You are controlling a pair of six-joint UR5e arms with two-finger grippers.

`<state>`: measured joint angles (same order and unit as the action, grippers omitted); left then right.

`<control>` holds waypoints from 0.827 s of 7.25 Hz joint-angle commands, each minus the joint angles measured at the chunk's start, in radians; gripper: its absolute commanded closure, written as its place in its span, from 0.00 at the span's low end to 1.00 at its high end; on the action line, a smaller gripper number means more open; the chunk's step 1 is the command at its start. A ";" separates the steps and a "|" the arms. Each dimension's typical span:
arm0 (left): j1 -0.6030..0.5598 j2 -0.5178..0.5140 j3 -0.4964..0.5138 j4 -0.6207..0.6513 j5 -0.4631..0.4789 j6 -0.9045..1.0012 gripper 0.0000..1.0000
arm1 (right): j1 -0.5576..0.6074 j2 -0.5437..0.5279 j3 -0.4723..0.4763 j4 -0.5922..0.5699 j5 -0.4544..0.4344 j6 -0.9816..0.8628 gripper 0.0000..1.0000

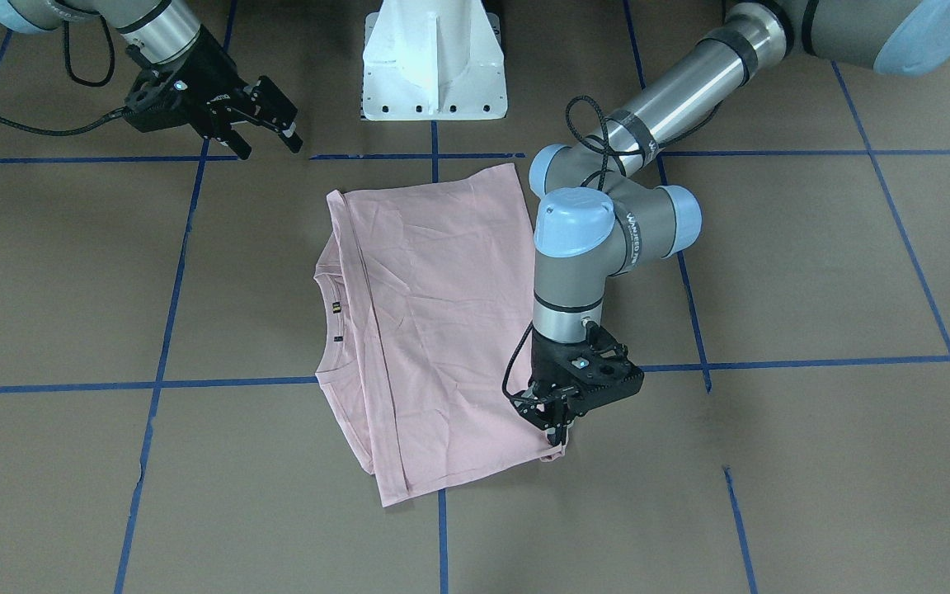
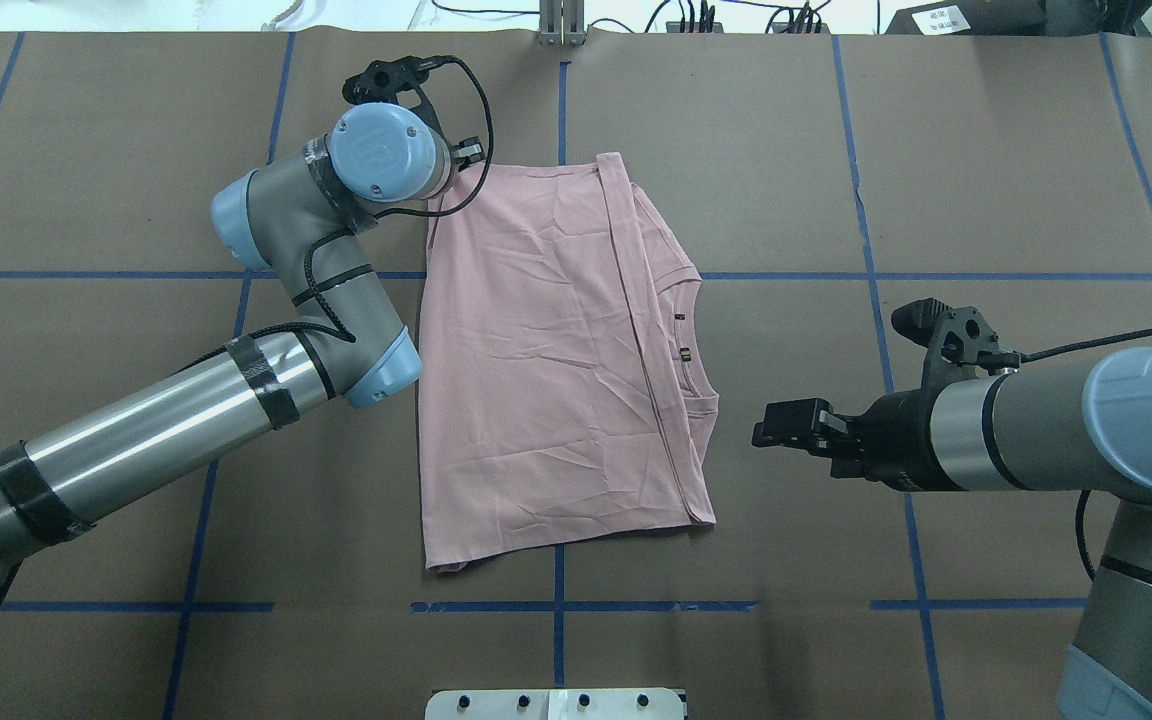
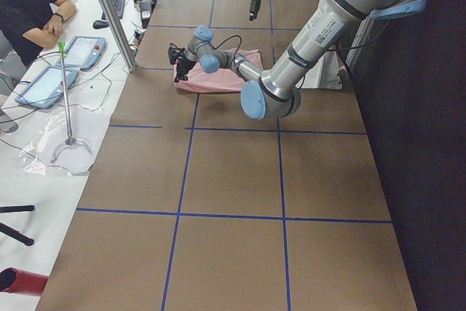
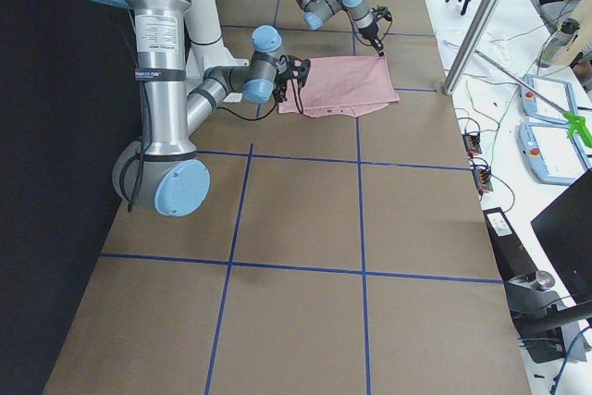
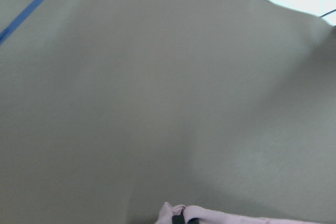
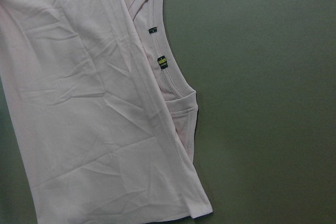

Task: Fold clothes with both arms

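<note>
The pale pink T-shirt (image 1: 434, 330) lies folded in the middle of the table, plain back up, its collar and small neck labels (image 2: 683, 352) towards my right arm. My left gripper (image 1: 557, 431) points down at the shirt's far corner on my left side and is shut on the cloth. The left wrist view shows a bit of pink cloth (image 5: 210, 216) at a dark fingertip. My right gripper (image 1: 270, 145) is open and empty, held over bare table a short way from the shirt's collar side (image 2: 761, 428). The right wrist view looks down on the shirt (image 6: 89, 103).
The white pedestal base (image 1: 434, 66) stands at the table's near edge behind the shirt. Blue tape lines (image 2: 556, 606) grid the brown table cover. A seated operator (image 3: 29, 5), control pendants (image 3: 80, 52) and a metal pole (image 3: 109, 12) are beyond the far edge.
</note>
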<state>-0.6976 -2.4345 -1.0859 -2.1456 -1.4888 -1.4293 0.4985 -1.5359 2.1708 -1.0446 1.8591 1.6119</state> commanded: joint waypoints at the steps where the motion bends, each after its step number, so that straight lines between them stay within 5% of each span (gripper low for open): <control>1: -0.002 -0.024 0.133 -0.157 0.053 0.070 1.00 | -0.001 0.008 -0.003 0.000 -0.029 -0.003 0.00; 2: -0.002 -0.024 0.144 -0.160 0.083 0.070 0.61 | 0.002 0.029 -0.009 0.000 -0.031 -0.004 0.00; 3: -0.002 -0.031 0.149 -0.162 0.087 0.069 0.01 | 0.002 0.030 -0.012 0.000 -0.031 -0.004 0.00; 5: -0.020 -0.054 0.140 -0.168 0.064 0.061 0.00 | 0.008 0.030 -0.016 -0.002 -0.044 -0.007 0.00; 6: -0.029 -0.048 0.094 -0.148 -0.024 0.055 0.00 | 0.009 0.030 -0.016 -0.011 -0.049 -0.009 0.00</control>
<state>-0.7154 -2.4833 -0.9565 -2.3064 -1.4441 -1.3687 0.5054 -1.5068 2.1564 -1.0481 1.8174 1.6051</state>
